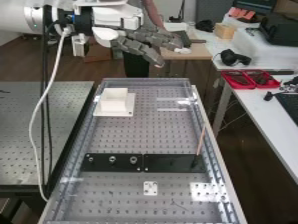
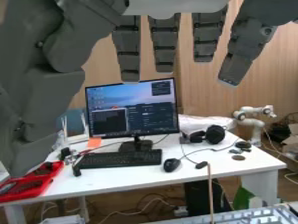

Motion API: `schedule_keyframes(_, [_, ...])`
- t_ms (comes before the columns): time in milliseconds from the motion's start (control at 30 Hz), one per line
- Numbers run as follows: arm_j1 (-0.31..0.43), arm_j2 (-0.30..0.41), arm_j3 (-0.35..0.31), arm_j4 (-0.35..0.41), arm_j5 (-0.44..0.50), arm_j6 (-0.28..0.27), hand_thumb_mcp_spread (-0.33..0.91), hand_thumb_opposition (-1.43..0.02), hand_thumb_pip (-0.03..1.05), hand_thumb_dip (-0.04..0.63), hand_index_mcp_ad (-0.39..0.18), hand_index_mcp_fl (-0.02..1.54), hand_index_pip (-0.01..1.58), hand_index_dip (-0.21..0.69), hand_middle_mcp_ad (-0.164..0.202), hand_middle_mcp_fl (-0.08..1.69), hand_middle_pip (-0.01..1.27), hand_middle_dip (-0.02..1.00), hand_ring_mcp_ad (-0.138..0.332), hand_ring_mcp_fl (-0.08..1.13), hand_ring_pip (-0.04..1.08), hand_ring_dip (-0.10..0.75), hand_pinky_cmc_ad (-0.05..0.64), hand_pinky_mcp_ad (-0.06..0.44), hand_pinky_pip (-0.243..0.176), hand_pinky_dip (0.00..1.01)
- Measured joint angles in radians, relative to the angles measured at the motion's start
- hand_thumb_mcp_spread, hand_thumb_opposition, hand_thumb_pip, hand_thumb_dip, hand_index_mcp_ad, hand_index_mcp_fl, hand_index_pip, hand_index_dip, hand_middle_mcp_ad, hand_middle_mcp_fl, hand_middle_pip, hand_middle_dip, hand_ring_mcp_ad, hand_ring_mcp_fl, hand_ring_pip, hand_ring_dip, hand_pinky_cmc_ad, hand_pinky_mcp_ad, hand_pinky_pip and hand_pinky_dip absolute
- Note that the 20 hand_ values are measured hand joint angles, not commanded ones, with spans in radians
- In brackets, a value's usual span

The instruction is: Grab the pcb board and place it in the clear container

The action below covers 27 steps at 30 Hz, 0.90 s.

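High over the bench's far end, the hand [image 1: 142, 46] is held level with its fingers extended and nothing in them. In the wrist view the hand [image 2: 164, 44] shows straight, spread fingers, with the thumb side large and close. A clear, see-through container [image 1: 173, 109] stands at the far right of the perforated bench top, below the hand. Near the middle of the bench's closer half lies a small white square piece [image 1: 151, 188] with dark holes; I cannot tell whether this is the pcb board. The hand is well away from both.
A white block on a plate [image 1: 114, 102] stands at the far left of the bench. Black plates [image 1: 112, 161] with round fittings cross its middle, and a thin brown stick [image 1: 201, 141] rises at the right. Beyond are a side desk [image 1: 266, 120] and red trays [image 1: 249, 79].
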Motion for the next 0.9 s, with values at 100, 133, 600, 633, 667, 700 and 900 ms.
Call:
schedule_keyframes(100, [0.001,0.000,-0.001,-0.002,0.000,0.000,0.34,-0.77,0.26,0.080,-0.056,0.31,0.07,0.239,0.108,0.08,0.16,0.20,0.230,0.00,0.11,0.037,0.447,0.330,-0.105,0.52])
schedule_keyframes(133, [0.001,0.001,-0.001,-0.002,0.001,-0.001,0.34,-0.77,0.26,0.077,-0.058,0.31,0.07,0.239,0.108,0.08,0.16,0.20,0.234,0.00,0.11,0.037,0.447,0.328,-0.105,0.52])
schedule_keyframes(600, [0.003,0.003,-0.003,-0.002,-0.002,0.001,0.34,-0.77,0.22,0.077,-0.058,0.31,0.07,0.239,0.108,0.08,0.16,0.20,0.234,0.00,0.11,0.037,0.447,0.330,-0.105,0.52])
schedule_keyframes(633, [0.003,0.003,-0.003,-0.002,-0.001,0.002,0.34,-0.77,0.22,0.077,-0.058,0.31,0.07,0.239,0.108,0.08,0.16,0.20,0.234,0.00,0.11,0.037,0.447,0.330,-0.105,0.52])
schedule_keyframes(667, [0.003,0.003,-0.004,-0.001,-0.001,0.002,0.34,-0.77,0.22,0.077,-0.058,0.31,0.07,0.239,0.108,0.08,0.16,0.20,0.234,0.00,0.11,0.037,0.447,0.330,-0.105,0.52])
schedule_keyframes(700, [0.003,0.003,-0.004,-0.001,-0.001,0.002,0.34,-0.77,0.22,0.077,-0.058,0.31,0.07,0.239,0.108,0.08,0.16,0.20,0.234,0.00,0.11,0.037,0.447,0.330,-0.105,0.52])
schedule_keyframes(900, [0.003,0.005,-0.007,0.001,-0.003,0.003,0.34,-0.77,0.22,0.077,-0.058,0.31,0.07,0.239,0.108,0.08,0.16,0.20,0.234,0.00,0.11,0.037,0.447,0.330,-0.105,0.52])
